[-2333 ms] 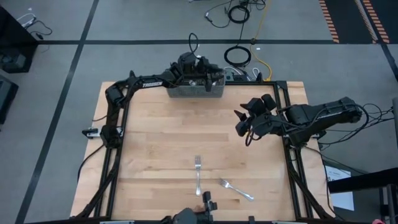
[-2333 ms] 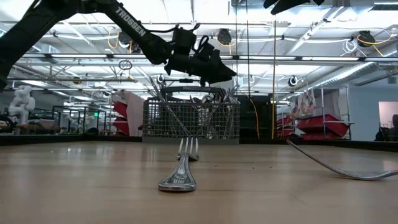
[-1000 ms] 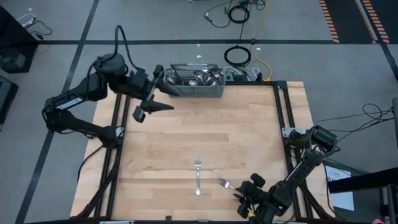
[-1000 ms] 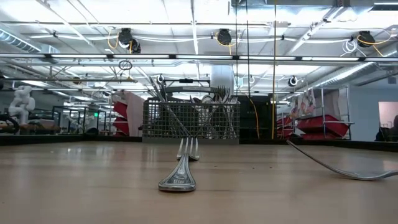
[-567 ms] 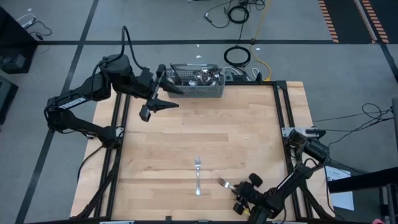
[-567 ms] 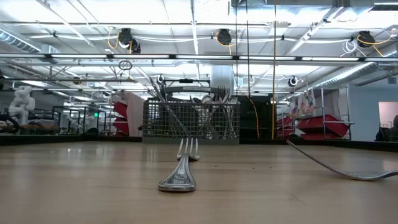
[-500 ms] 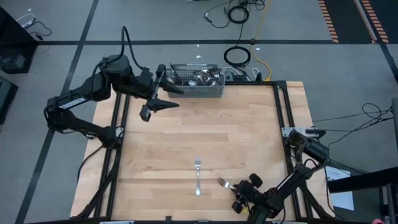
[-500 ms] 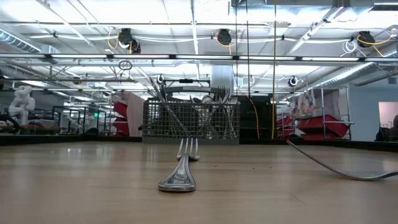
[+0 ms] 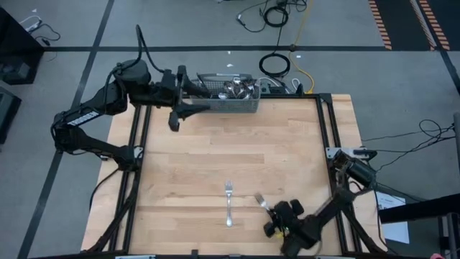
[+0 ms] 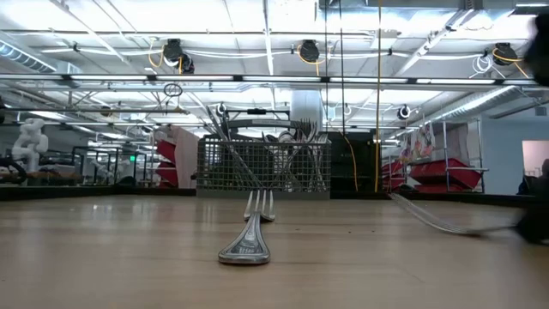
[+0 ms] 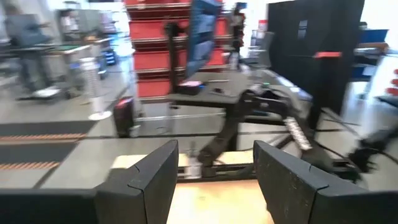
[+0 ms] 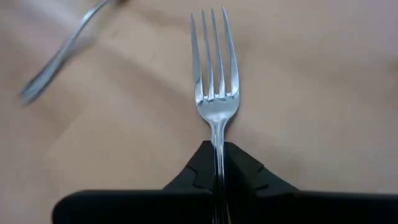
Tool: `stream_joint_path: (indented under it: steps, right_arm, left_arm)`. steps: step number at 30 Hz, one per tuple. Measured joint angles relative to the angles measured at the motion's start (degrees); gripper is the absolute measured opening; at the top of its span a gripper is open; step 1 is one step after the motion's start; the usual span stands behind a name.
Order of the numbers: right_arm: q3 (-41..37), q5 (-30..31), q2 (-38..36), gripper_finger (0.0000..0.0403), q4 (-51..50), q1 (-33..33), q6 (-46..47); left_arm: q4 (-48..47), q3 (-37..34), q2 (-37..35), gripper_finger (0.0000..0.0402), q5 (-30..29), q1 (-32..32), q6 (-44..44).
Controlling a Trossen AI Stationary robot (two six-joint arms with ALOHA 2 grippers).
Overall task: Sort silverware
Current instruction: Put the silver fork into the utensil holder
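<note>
The right end effector [image 12: 217,163] is clamping a fork [image 12: 214,81] by its handle at the tabletop's [image 9: 287,144] near edge, having just closed. A second fork [image 9: 228,201] is lying beside it, mid-tabletop open. The left end effector [image 9: 175,115], spread wide, has swung up and away from the cutlery basket [image 9: 226,104].

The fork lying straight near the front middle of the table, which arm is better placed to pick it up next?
Left. The right end effector is shut on the angled fork; the left end effector is open and empty, though far off by the basket.
</note>
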Motion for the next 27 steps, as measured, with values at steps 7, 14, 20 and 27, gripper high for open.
stream_joint_path:
  steps: [7, 14, 20, 27]
  right_arm:
    - [0.05, 12.86, -7.5, 0.0002, -9.52, -6.75, -0.95]
    - [-0.03, 26.54, -18.83, 0.0001, -11.44, -12.96, -14.46]
    - [0.17, 34.22, -29.29, 0.0001, -6.48, -16.66, -33.75]
    - [0.18, 35.13, -36.08, 0.0, 2.46, -21.64, -56.15]
  left_arm:
    - [-0.07, -2.19, 0.02, 0.0216, -2.41, 3.86, -0.18]
    - [3.65, -10.1, 0.02, 0.0216, 0.7, 8.34, -4.08]
    - [18.57, -23.51, 0.13, 0.0216, 5.58, 9.57, -9.08]
    - [49.45, -38.25, 3.78, 0.0216, 5.78, 8.9, -23.05]
